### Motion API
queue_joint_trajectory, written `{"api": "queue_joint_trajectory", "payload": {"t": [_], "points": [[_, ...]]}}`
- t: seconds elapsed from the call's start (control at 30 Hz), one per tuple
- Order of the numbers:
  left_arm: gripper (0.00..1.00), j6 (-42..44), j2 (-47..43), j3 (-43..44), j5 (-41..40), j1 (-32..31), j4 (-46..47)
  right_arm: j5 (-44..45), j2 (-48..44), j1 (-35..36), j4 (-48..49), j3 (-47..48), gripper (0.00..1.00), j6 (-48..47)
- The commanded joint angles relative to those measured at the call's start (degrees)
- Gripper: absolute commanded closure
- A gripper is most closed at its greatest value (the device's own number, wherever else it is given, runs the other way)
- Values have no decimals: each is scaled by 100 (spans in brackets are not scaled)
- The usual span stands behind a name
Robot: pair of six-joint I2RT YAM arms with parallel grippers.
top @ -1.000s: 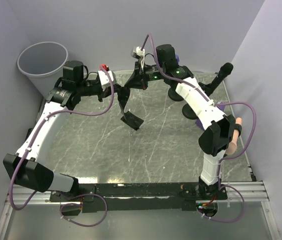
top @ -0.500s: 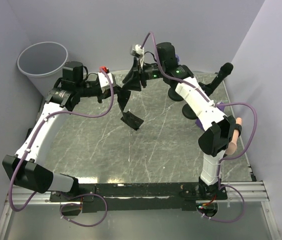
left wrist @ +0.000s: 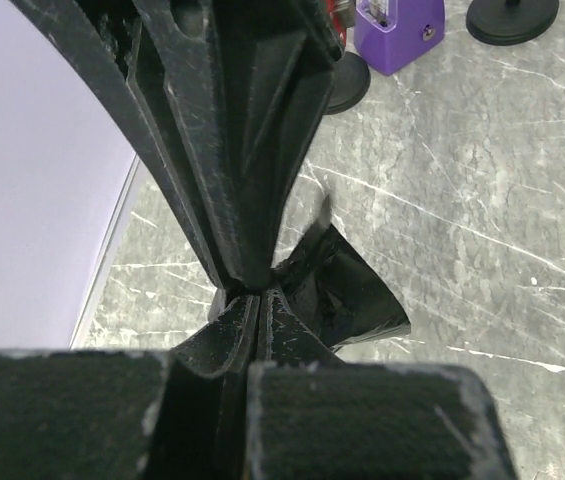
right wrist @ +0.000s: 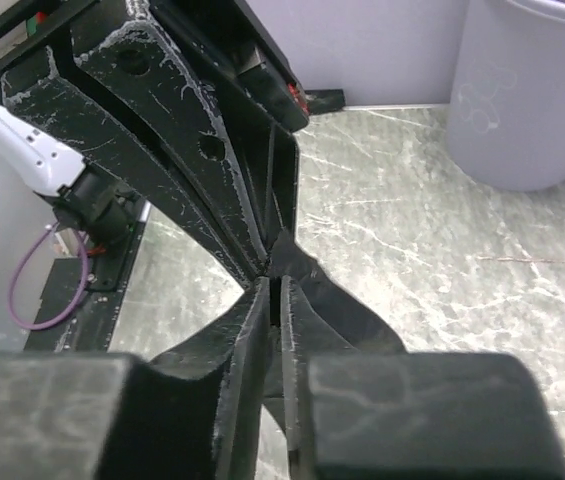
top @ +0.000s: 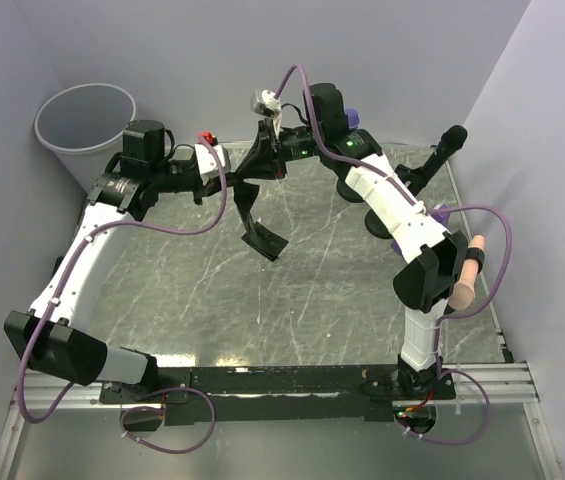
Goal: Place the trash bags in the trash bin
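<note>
Dangling trash bag (top: 264, 240), top hidden (pinched)

- We see the left gripper (top: 234, 177) and right gripper (top: 260, 168) meeting tip to tip above the marbled table (top: 312, 300).
- A black trash bag (top: 262, 238) hangs crumpled beneath them.
- The light grey trash bin (top: 84, 120) stands upright in the far left corner, apart from the bag.

Round light grey plastic trash bin (top: 67, 160): smooth, matt. Black thin-film plastic trash bag (left wrist: 347, 290): glossy, creased. Grey-green marbled table top (top: 312, 290): polished, scratched.
</note>
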Motion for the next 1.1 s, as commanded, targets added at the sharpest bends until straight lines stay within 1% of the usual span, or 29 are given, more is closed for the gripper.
{"api": "queue_joint_trajectory", "payload": {"t": [0.0,0.03,0.07,0.2,0.33,0.4,0.53,0.63,0.67,0.73,0.8,0.87,1.07], "points": [[99,-71,-75,157,148,-38,238,-51,-22,-2,125,138,89,-108],[99,-168,-119,96,51,-38,422,-68,-48,-37,116,85,97,-116],[99,-230,-163,34,-19,-30,519,-77,-92,-63,116,15,100,-117],[99,-379,-269,-168,-327,-29,740,54,-259,-212,169,-258,100,-81],[99,-617,-392,-379,-547,-30,1030,782,-400,-248,37,-451,100,-266],[99,-669,-427,-450,-583,-30,1100,1003,-452,-265,19,-530,100,-327],[99,-687,-436,-494,-600,-30,1109,1171,-470,-274,72,-540,100,-328],[99,-635,-427,-511,-530,-30,1048,952,-444,-283,177,-382,100,-144],[99,-582,-427,-494,-495,-30,995,829,-453,-283,247,-347,93,-47],[99,-459,-392,-450,-425,-30,820,575,-453,-274,405,-276,70,111],[99,-284,-348,-389,-328,-30,653,363,-418,-257,450,-197,59,191],[99,-222,-348,-362,-249,-29,582,222,-374,-204,380,-144,54,104],[99,-160,-287,-248,-117,-30,432,-15,-216,-37,239,22,52,-81]]}}
